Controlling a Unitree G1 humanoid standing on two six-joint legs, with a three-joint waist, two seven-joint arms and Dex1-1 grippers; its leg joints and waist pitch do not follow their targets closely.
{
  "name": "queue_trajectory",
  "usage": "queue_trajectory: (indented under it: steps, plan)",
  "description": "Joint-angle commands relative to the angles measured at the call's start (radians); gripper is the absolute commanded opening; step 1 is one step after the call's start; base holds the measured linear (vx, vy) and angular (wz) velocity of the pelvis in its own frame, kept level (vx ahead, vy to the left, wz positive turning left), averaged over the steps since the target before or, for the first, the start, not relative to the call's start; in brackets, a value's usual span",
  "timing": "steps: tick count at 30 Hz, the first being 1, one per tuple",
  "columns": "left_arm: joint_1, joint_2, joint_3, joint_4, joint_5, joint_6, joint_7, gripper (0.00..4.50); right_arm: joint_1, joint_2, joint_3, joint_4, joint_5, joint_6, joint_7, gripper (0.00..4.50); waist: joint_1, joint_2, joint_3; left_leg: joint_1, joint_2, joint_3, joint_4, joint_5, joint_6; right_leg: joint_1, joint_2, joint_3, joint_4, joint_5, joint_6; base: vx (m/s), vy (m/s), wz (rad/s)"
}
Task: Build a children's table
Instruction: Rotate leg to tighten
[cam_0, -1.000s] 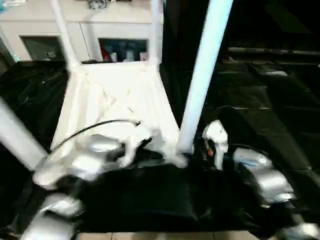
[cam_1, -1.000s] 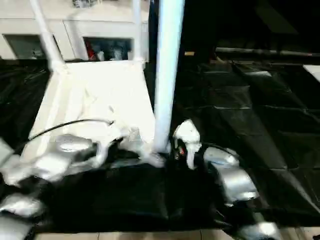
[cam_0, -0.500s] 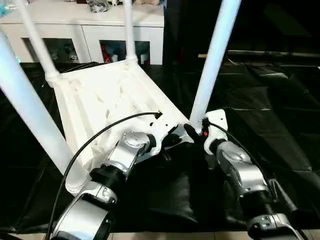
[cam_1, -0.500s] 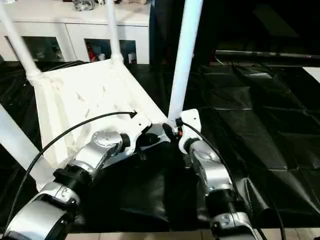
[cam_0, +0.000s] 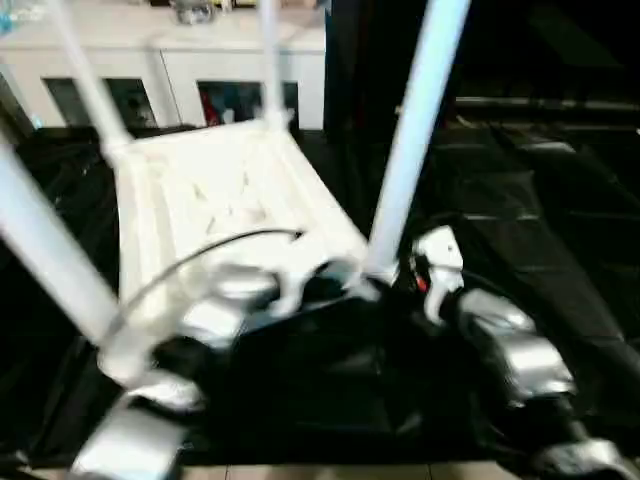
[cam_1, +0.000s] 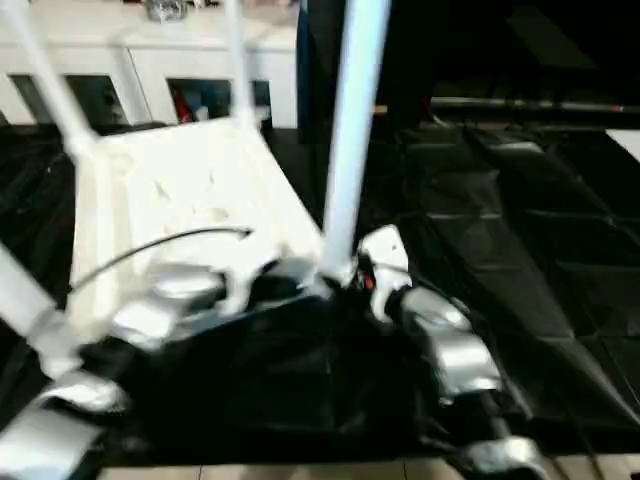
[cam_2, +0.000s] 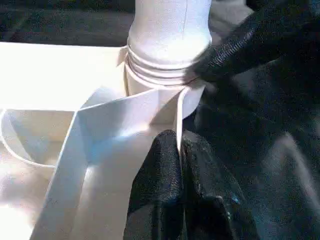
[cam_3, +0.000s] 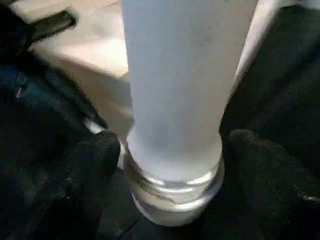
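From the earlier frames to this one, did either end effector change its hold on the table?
The right end effector has let go: its fingers now stand apart on either side of the near leg. The left end effector stays shut on the tabletop rim. All four legs stay upright.

Four upright legs fenced the overturned children's table (cam_0: 215, 195): one leg (cam_0: 405, 170) at center rose right before the right gripper (cam_3: 170, 165), its jaws straddling the base with slim gaps each side. Another leg (cam_0: 45, 255) barred the left edge. The black-covered floor (cam_0: 560, 230) at right lay open. A white cabinet (cam_0: 170, 60) closed off the upper left.
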Motion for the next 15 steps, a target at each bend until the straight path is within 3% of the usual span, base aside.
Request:
queue_trajectory:
  steps: [1,3,8,15]
  plan:
    - [0.030,0.013,0.016,-0.029,-0.070,0.010,-0.082,0.00,0.012,-0.033,0.008,-0.050,0.004,0.005,0.072,4.06,0.003,-0.017,-0.042,-0.001,0.007,0.009,-0.070,-0.272,0.052,0.039,-0.021,0.013,-0.077,-0.287,-0.193,0.000,0.000,0.00]
    - [0.046,0.048,0.012,-0.082,-0.098,0.048,-0.157,0.00,0.026,-0.059,0.024,-0.086,0.026,0.017,0.135,4.06,0.004,-0.017,-0.044,-0.002,0.008,0.008,-0.069,-0.256,0.055,0.041,-0.021,0.013,-0.073,-0.255,-0.200,0.000,0.000,0.00]
    - [0.056,0.071,0.005,-0.116,-0.111,0.061,-0.197,0.00,0.018,-0.062,0.043,-0.080,0.019,0.004,0.141,4.06,0.003,-0.018,-0.049,-0.002,0.006,0.014,-0.059,-0.167,0.086,0.043,-0.018,0.012,-0.057,-0.083,-0.258,0.000,0.000,0.00]
    - [0.064,0.067,-0.003,-0.145,-0.110,0.073,-0.204,0.00,-0.004,-0.029,0.052,-0.033,0.009,-0.025,0.141,4.06,0.003,-0.017,-0.048,0.000,0.007,0.014,-0.059,-0.177,0.082,0.045,-0.019,0.012,-0.056,-0.101,-0.261,0.000,0.000,0.00]
